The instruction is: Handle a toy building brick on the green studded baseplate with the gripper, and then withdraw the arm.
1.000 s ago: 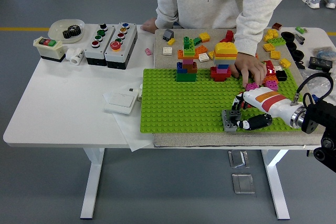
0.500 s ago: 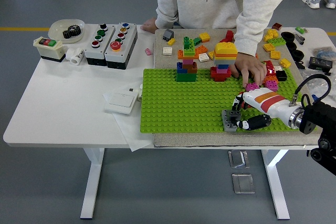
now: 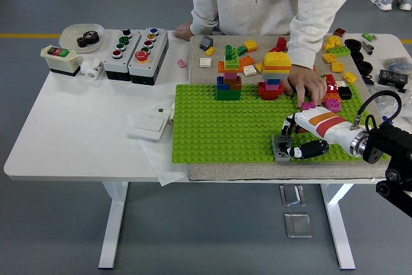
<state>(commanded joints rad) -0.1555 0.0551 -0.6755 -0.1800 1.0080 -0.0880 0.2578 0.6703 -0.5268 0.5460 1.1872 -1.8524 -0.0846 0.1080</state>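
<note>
head view: the right hand (image 3: 297, 140) reaches in from the right, its fingers curled around the grey brick (image 3: 281, 147), which sits on the near right part of the green baseplate (image 3: 212, 127). the brick lies at the fingertips, just left of the palm. a person's hand (image 3: 308, 86) rests at the baseplate's far edge.

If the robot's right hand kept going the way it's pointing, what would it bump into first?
The right hand points left, and the grey brick sits right at its fingertips, probably already touching. Beyond lies only bare green baseplate.
</note>
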